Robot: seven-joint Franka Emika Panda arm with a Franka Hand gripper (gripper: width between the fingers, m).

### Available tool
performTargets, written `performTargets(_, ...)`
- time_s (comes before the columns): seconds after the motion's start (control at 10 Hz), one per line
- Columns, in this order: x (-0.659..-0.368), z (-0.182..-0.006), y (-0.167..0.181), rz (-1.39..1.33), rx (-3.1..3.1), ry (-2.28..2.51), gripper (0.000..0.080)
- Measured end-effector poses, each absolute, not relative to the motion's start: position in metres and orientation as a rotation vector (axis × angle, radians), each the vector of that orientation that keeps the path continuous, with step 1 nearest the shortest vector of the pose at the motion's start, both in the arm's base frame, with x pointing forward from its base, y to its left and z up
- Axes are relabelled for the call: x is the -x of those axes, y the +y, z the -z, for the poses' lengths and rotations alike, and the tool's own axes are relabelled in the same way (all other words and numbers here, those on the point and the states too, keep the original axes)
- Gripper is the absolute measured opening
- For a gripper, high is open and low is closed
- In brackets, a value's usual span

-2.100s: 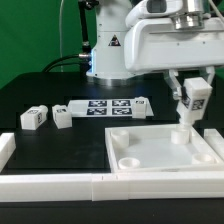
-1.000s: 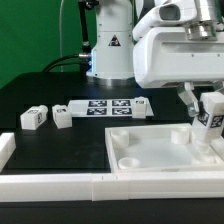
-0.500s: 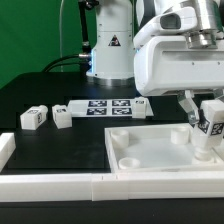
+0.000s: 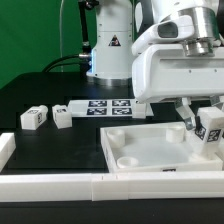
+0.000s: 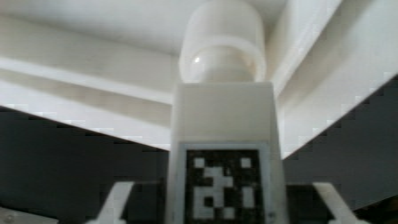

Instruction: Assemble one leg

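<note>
My gripper [image 4: 205, 118] is shut on a leg [image 4: 213, 128], a small white peg with a black-and-white tag. It holds the leg tilted over the near right corner of the white tabletop [image 4: 150, 152], at the exterior view's right edge. In the wrist view the leg [image 5: 224, 120] fills the middle, its rounded tip pointing at the tabletop's corner. The gripper [image 5: 221, 205] shows a finger on each side of it. Whether the leg's tip touches the tabletop is hidden.
Two more loose legs [image 4: 34, 117] [image 4: 62, 117] lie at the exterior view's left. The marker board [image 4: 105, 107] lies behind the tabletop. A white L-shaped rail [image 4: 60, 184] runs along the front and up the left side.
My gripper has carried the leg toward the exterior view's right and slightly lower, from above the tabletop's far right corner to its near right corner.
</note>
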State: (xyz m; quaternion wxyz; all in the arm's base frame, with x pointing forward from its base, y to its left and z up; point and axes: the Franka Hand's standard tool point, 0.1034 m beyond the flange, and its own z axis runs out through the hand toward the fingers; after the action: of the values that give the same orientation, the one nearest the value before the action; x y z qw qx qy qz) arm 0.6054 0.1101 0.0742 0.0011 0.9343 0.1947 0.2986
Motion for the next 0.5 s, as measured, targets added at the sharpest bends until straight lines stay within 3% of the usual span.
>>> performTargets(0.5, -0.6019, -0.0730, 0.1071, -0.912, -2.953, 0.594, 0.0298)
